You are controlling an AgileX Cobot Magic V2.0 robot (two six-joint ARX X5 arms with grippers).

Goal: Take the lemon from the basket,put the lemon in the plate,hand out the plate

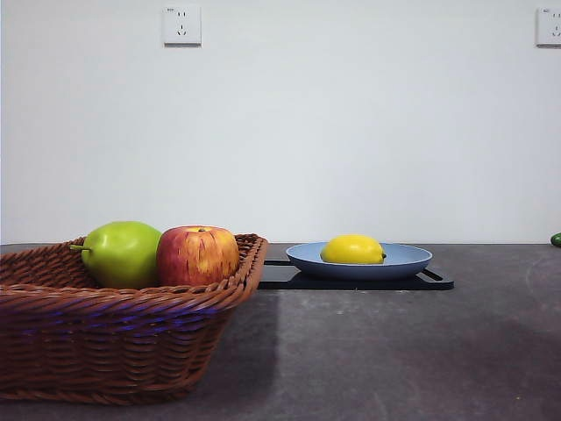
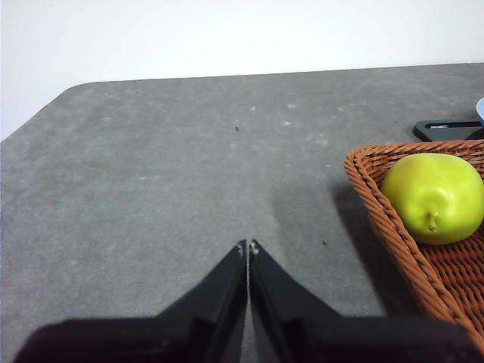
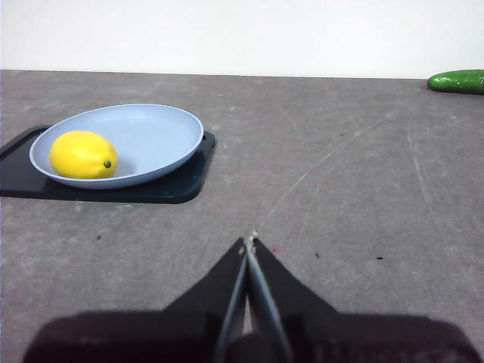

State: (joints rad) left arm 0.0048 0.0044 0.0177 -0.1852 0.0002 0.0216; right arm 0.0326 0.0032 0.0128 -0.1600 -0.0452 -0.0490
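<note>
- Lemon [image 1: 352,249] is found lying on its side inside the plate [image 1: 408,260], toward the plate's basket-side half; it is already out of the basket [image 1: 131,338].
- Basket, to the left of the plate, is seen to hold a green pear-like fruit [image 1: 122,253] and a red-yellow apple [image 1: 198,255], touching each other. Neither is part of the task.
- Left gripper [image 2: 248,246] is recorded with its jaws pressed together and nothing between them, low over bare table just beside the basket's outer wall and well apart from the plate.
- Plate is judged stiff, light and smooth-glazed, hence somewhat slippery; it rests on a flat black tray [image 1: 434,281]. The raised rim is judged the only practical hold, best taken on the side facing the right gripper and away from the lemon.
- Lemon is judged smooth, round and free to roll; the plate would need to be kept level when lifted, or the fruit could slide to the rim.
- Right gripper [image 3: 249,243] is recorded closed and empty, over open table, near the plate but clear of it; the plate lies ahead and to one side of its tips. Opening is judged necessary before the rim can be taken.
- Green cucumber-like object [image 3: 457,81] is noted far beyond the plate, at the table edge.
</note>
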